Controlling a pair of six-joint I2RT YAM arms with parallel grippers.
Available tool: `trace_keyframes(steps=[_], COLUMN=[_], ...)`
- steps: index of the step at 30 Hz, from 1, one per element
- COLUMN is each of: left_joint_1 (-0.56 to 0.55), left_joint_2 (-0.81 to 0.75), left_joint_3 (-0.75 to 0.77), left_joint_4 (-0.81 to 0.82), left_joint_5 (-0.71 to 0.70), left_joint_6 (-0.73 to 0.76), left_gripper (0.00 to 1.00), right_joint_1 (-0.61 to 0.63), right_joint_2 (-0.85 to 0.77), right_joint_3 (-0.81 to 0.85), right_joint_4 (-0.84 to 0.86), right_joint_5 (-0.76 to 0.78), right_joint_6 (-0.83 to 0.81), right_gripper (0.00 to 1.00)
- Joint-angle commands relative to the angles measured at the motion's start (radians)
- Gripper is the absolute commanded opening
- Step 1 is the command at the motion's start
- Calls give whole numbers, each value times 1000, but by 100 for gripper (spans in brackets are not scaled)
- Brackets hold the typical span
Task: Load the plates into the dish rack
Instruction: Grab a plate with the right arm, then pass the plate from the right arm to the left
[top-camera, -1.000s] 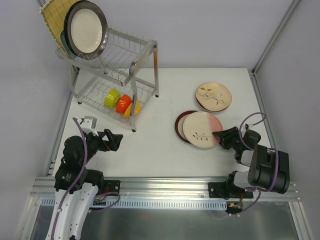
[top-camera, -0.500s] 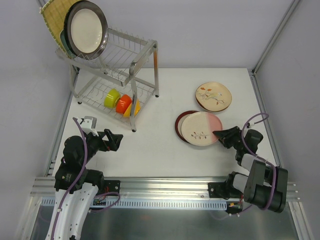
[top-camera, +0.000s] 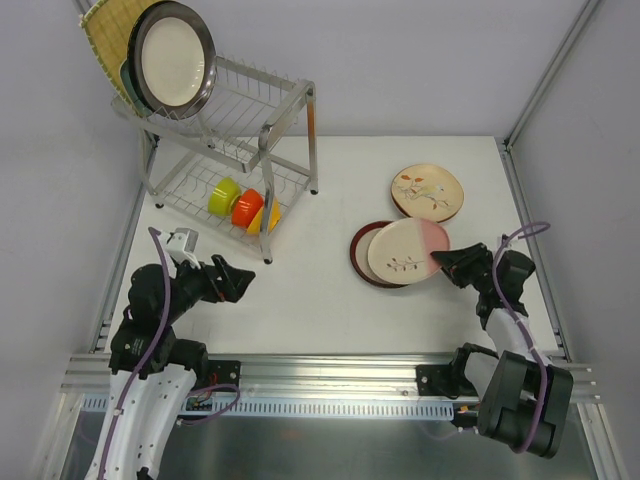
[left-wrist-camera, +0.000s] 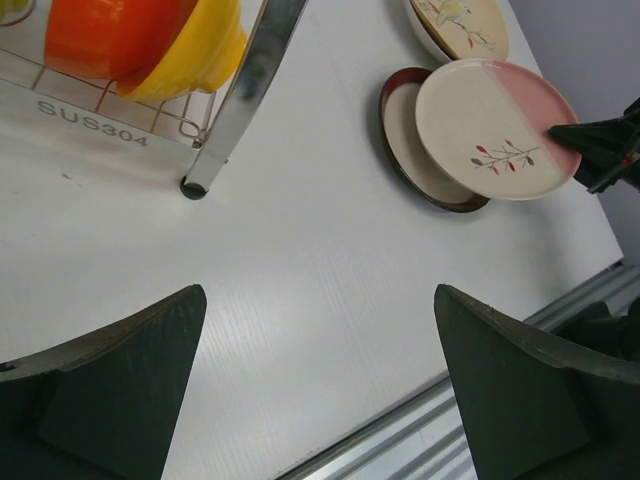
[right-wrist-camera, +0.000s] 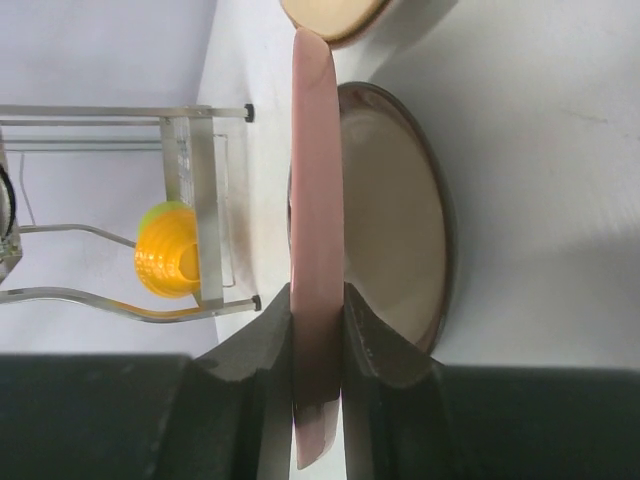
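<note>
1. The right pincer (top-camera: 447, 265) is closed down narrow on the pink rim of a pink-and-cream plate (top-camera: 405, 252). The wrist view shows one finger (right-wrist-camera: 268, 335) pressed against each face of that rim.
2. The plate is round, so it has no long side. Its pink half sits at the pincer and its cream half points away, toward the rack (top-camera: 262, 120). From the wrist it shows edge-on, running straight out from the pincer.
3. A brown-rimmed plate (top-camera: 358, 255) lies under it and is partly covered by it. Whether the two touch at the far side cannot be told.
4. A floral plate (top-camera: 427, 192) lies flat on the bench (top-camera: 320, 300), off to the pincer's side away from the arm bases. It is near the gripped plate but apart from it.
5. The bench's right edge runs close behind the right pincer's wrist. A wide band of white bench lies between the gripped plate and the rack's front leg (top-camera: 267, 258).
6. The rack's upper tier carries a cream plate (top-camera: 172, 60), a teal plate (top-camera: 123, 76) and a woven yellow plate (top-camera: 103, 30), all on edge at the end farthest from the right pincer. Its lower tier holds three small bowls (top-camera: 246, 207).
7. The left pincer (top-camera: 237, 281) is spread wide and holds nothing. It sits over the bench just short of that front leg.
</note>
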Motion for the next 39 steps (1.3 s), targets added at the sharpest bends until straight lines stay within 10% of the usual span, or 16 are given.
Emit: trace_keyframes(steps=[1, 19, 39], left_joint_1=[12, -92, -576], left_joint_2=[40, 148, 421], left_joint_3=[53, 35, 86], left_joint_4=[39, 277, 489], left_joint_5=[115, 144, -402], left_joint_6=[-134, -451, -519], left_gripper=[99, 99, 98], right_joint_1=[4, 181, 446], right_joint_2=[-57, -68, 152], right_joint_3=[99, 125, 134], right_joint_4=[111, 512, 1020], right_joint_5=[-103, -235, -172], right_joint_6=[101, 368, 592], right_gripper=[0, 1, 1])
